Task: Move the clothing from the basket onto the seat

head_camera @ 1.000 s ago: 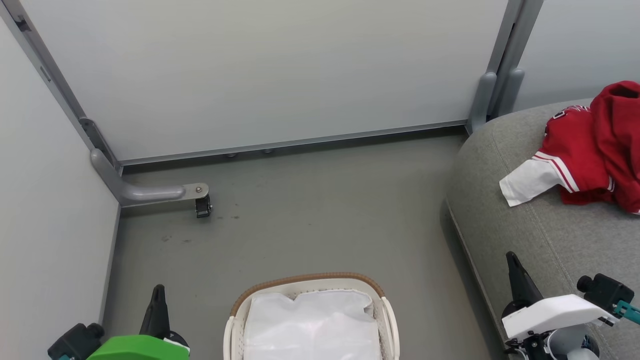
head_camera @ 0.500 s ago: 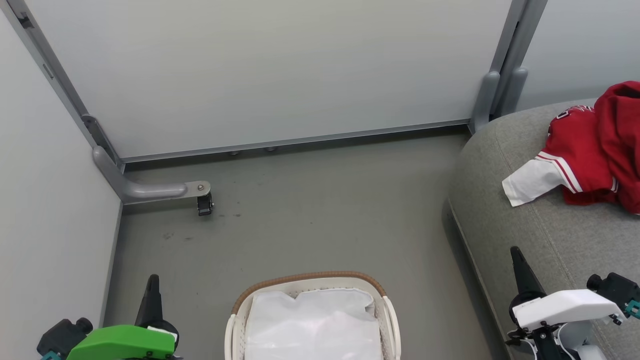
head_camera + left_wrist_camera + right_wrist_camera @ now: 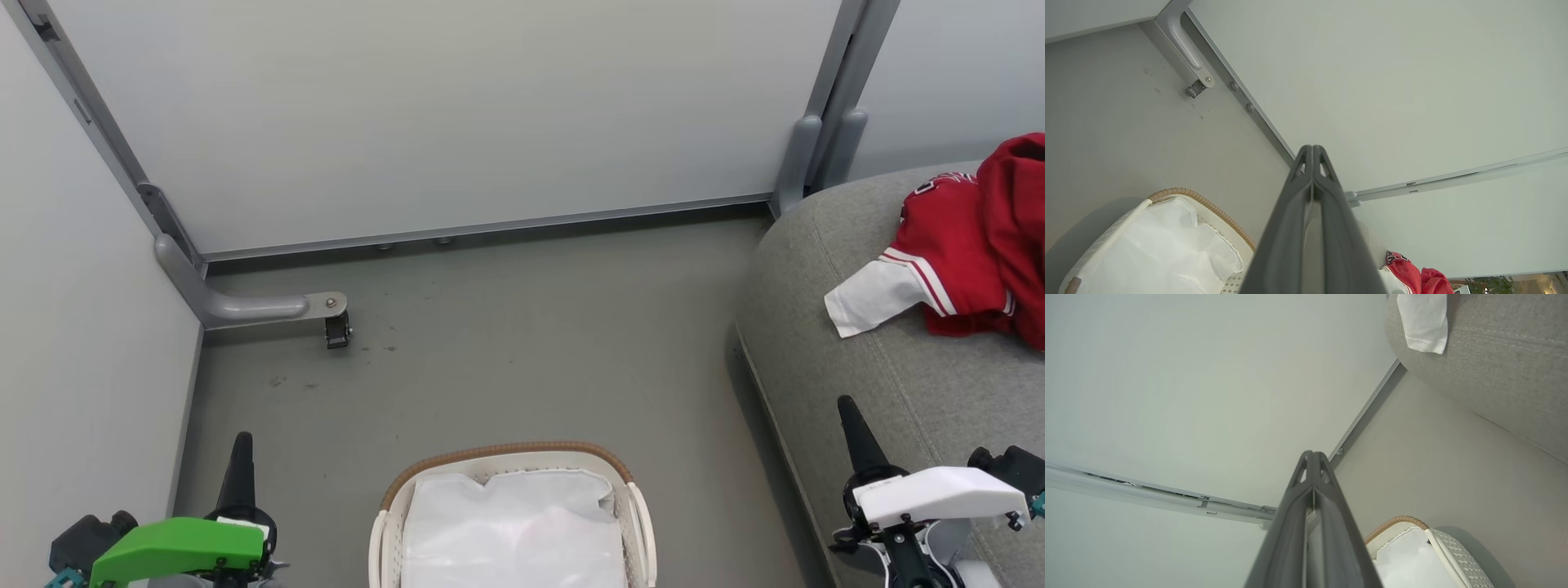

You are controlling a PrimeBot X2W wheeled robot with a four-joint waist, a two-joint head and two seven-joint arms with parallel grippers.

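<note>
The clothing (image 3: pixel 971 253) lies heaped on the seat (image 3: pixel 898 392), well to the right of the basket (image 3: pixel 506 454) and beyond the right fingers (image 3: pixel 854 433), touching neither pair. Both the left fingers (image 3: pixel 242 465), left of the basket, and the right fingers are pressed together, holding nothing. A white liner (image 3: pixel 514 531) lies in the basket, which stands on grey floor (image 3: pixel 522 343) before pale wall panels (image 3: pixel 441 122).

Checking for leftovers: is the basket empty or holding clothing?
Empty, where visible: the basket holds just its white liner; the clothing lies on the seat.
</note>
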